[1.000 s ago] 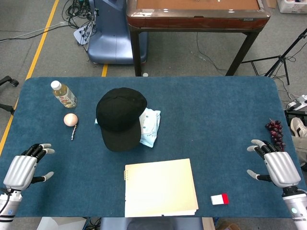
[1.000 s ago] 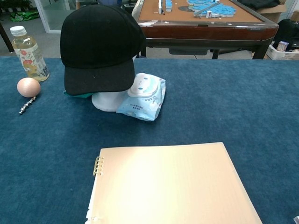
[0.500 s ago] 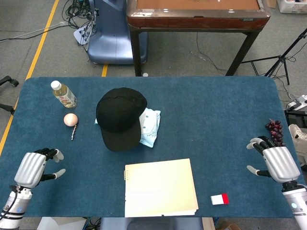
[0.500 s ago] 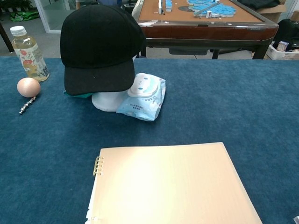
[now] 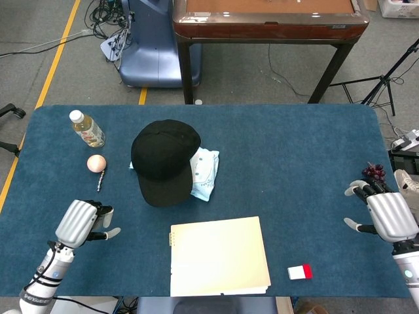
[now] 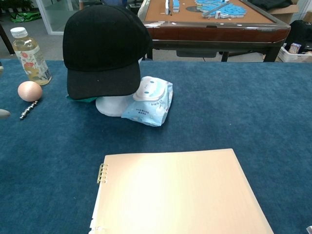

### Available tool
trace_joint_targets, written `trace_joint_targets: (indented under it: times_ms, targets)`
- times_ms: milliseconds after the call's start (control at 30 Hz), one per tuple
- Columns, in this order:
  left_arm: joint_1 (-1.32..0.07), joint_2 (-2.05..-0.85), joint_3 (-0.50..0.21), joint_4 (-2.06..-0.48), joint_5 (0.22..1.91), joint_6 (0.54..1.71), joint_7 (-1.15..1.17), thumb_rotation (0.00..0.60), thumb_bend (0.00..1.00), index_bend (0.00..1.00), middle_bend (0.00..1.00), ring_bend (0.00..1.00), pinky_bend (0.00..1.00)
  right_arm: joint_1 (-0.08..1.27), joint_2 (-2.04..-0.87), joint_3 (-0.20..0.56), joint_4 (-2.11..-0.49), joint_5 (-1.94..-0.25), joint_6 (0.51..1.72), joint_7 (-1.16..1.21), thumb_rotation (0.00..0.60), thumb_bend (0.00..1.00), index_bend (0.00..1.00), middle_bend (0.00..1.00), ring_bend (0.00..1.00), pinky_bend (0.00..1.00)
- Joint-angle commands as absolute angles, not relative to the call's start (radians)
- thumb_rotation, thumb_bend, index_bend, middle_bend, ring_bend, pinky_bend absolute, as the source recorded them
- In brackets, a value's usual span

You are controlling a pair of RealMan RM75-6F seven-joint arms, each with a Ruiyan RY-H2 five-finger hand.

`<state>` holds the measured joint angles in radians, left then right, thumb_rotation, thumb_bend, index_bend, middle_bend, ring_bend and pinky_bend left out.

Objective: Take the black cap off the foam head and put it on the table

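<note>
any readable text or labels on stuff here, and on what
None can be read.
Bottle: label shows red and yellow print, too blurred to read.
Wipes pack: faint blue print on the wrapper, too small to read.
Black cap: no logo or lettering visible.
Notebook: plain cover, no text.
Red and white card: no text readable.

One black cap point(image 5: 163, 159), one white foam head point(image 6: 113, 105) under it. One bottle point(image 5: 87, 128), one pink ball point(image 5: 96, 163), one small metal chain point(image 5: 101, 180), one pack of wipes point(image 5: 203, 173), one notebook point(image 5: 219, 256), one red-and-white card point(image 5: 300, 271), one bunch of grapes point(image 5: 374, 172). Two hands: left hand point(image 5: 80, 223), right hand point(image 5: 387, 214).
</note>
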<state>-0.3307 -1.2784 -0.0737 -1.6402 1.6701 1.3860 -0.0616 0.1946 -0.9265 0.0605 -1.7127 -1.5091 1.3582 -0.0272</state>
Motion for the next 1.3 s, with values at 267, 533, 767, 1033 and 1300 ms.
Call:
trace_joint_targets:
  times_ms: [267,533,767,1033,1300]
  targets:
    - [-0.389,-1.437,-0.111,-1.475,1.685,1.414,-0.116,0.600,0.02,0.80,0.97,0.80,0.77,0.183,-0.935,0.063,-1.677,-1.504,1.373,0.007,0.600,0.00,0.40,0.32,0.22,0.36]
    - [-0.428,-1.500,-0.124,-1.416,1.639,1.368,-0.104,0.600,0.02,0.80,0.97,0.80,0.77,0.183,-0.937,0.066,-1.656,-1.493,1.366,0.028,0.600,0.00,0.40,0.32,0.22,0.36]
    - [-0.454,-1.547,-0.136,-1.363,1.621,1.361,-0.090,0.600,0.02,0.80,0.97,0.80,0.77,0.186,-0.941,0.068,-1.638,-1.488,1.356,0.047,0.600,0.00,0.40,0.32,0.22,0.36]
    - [-0.473,-1.576,-0.138,-1.350,1.613,1.361,-0.072,0.600,0.02,0.79,0.96,0.79,0.77,0.182,-0.942,0.068,-1.625,-1.486,1.358,0.065,0.600,0.00,0.40,0.32,0.22,0.36]
    - [-0.508,-1.586,-0.147,-1.371,1.603,1.333,-0.030,0.600,0.02,0.79,0.96,0.79,0.77,0.178,-0.940,0.069,-1.620,-1.487,1.363,0.071,0.600,0.00,0.40,0.32,0.22,0.36]
